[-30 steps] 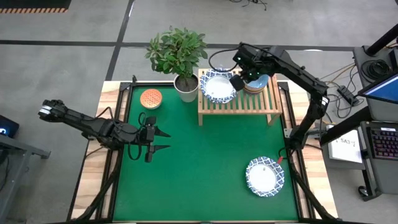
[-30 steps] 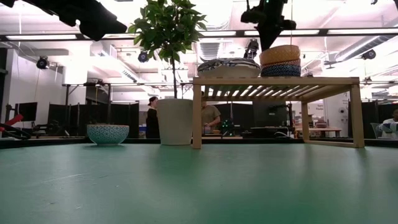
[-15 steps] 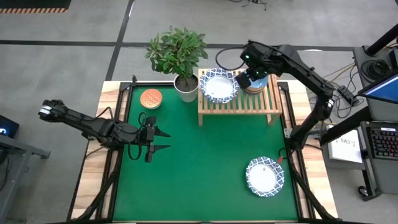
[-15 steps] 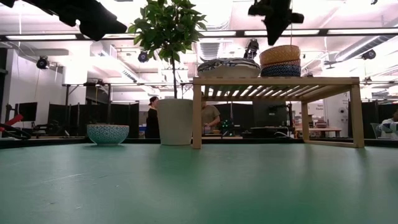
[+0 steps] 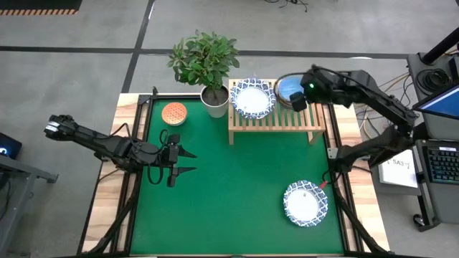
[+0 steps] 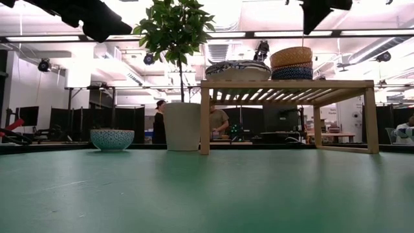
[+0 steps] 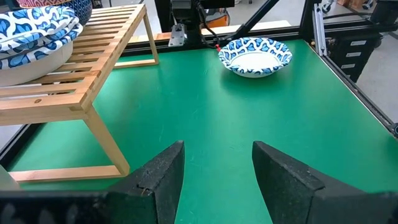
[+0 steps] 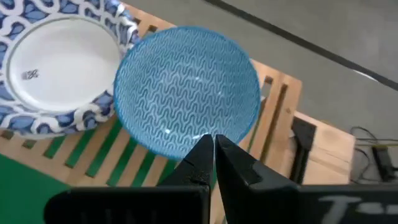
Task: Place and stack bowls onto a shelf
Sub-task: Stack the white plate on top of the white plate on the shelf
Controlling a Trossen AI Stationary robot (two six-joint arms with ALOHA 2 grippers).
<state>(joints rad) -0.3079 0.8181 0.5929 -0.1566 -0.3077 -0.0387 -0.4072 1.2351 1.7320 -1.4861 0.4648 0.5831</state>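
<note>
Probably a robotics lab: ceiling strip lights; dark partitions; cabled workstations beside the table.

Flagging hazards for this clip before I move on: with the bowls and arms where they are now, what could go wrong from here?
1. The small-bowl stack sits at the shelf back edge, topped by the light blue bowl; the shut right end effector hovers above it, so a low pass might topple it.
2. The wide bowls sit at the shelf's left end beside the plant pot; adding the table's wide bowl may tip them.
</note>
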